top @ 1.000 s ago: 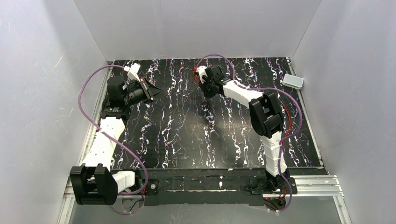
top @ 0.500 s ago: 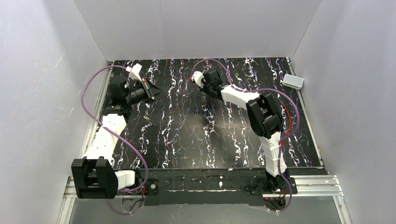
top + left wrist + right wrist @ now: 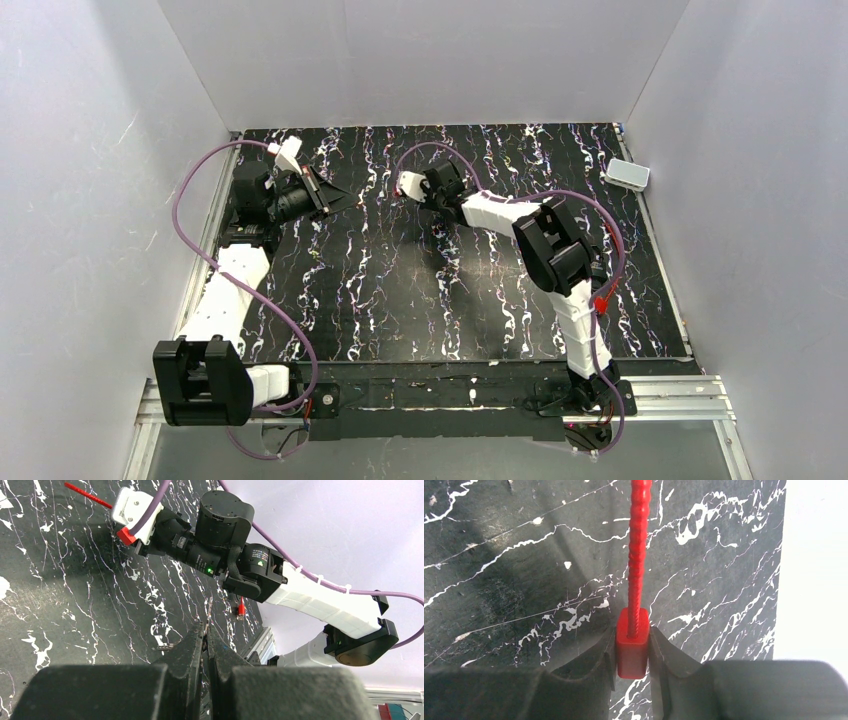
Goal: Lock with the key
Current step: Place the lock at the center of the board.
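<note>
My right gripper [image 3: 632, 635] is shut on a small red lock body [image 3: 632, 650]. A red ribbed rod [image 3: 638, 550] sticks straight out of the lock, away from the fingers. In the left wrist view the same lock [image 3: 126, 535] and rod [image 3: 87, 495] show at the tip of the right gripper, held above the table. My left gripper [image 3: 206, 625] is shut on a thin flat key [image 3: 210, 611] seen edge-on, its tip poking past the fingertips. In the top view the left gripper [image 3: 328, 196] and right gripper [image 3: 405, 188] face each other with a gap between them.
A black marbled table [image 3: 400, 300] lies inside white walls. A small white box [image 3: 627, 174] sits at the back right edge. Purple cables loop over both arms. A red piece lies on the table beneath the right arm.
My right gripper has moved left and nearer with the red lock, closing the gap to the left gripper. The left arm has hardly moved.
</note>
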You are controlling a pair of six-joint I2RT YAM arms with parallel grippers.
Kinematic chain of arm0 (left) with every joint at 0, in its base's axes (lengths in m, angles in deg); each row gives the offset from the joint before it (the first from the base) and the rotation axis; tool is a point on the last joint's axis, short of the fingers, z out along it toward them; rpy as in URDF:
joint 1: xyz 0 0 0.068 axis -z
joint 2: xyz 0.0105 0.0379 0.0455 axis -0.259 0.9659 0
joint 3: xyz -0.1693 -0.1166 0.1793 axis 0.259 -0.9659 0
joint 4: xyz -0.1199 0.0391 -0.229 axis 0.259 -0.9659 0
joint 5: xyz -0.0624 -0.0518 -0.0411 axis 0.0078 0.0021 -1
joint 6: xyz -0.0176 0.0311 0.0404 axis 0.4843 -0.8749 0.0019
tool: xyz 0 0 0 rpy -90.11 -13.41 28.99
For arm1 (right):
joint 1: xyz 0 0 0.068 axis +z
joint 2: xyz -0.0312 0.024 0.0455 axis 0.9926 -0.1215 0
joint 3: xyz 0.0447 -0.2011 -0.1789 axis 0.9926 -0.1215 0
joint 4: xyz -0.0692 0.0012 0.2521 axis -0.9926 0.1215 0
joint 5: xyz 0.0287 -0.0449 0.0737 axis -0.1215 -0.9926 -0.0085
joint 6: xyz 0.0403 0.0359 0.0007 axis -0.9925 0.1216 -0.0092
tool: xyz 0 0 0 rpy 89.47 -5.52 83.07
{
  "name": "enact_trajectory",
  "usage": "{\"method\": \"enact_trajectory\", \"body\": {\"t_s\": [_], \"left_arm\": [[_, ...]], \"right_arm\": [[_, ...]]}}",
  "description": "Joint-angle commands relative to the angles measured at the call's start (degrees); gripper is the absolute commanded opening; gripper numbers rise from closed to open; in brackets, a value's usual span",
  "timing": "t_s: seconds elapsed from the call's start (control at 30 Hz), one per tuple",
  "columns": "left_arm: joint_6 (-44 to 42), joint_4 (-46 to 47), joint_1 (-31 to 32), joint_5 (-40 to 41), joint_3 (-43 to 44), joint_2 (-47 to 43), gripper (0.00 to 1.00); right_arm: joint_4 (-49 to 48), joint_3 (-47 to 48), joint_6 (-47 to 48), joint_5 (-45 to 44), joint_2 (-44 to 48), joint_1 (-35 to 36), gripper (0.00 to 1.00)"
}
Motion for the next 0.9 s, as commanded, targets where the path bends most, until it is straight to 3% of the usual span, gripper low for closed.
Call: {"method": "enact_trajectory", "body": {"t_s": [0.0, 0.17, 0.37, 0.6, 0.87], "left_arm": [[-0.42, 1.57, -0.38, -1.42, 0.47, -0.86, 0.0], [-0.56, 1.57, -0.38, -1.29, 0.84, -0.83, 0.0], [-1.43, 1.51, -0.38, -0.46, 3.15, 1.11, 0.0], [-4.08, 1.93, -0.38, 1.17, 6.71, 6.38, 0.0], [-13.97, 1.43, 2.38, 0.94, 17.75, 19.63, 0.0]], "right_arm": [[-5.54, 0.04, 4.96, -1.42, 0.58, 0.75, 0.37], [-3.9, -1.74, 6.19, 2.27, 3.17, 0.88, 0.67], [0.61, -4.38, 6.56, 8.44, 7.32, 0.89, 0.85], [4.29, -10.09, -0.45, 19.31, 16.52, 0.21, 0.98], [7.26, -12.88, -19.2, 31.4, 27.21, -7.2, 0.98]]}}
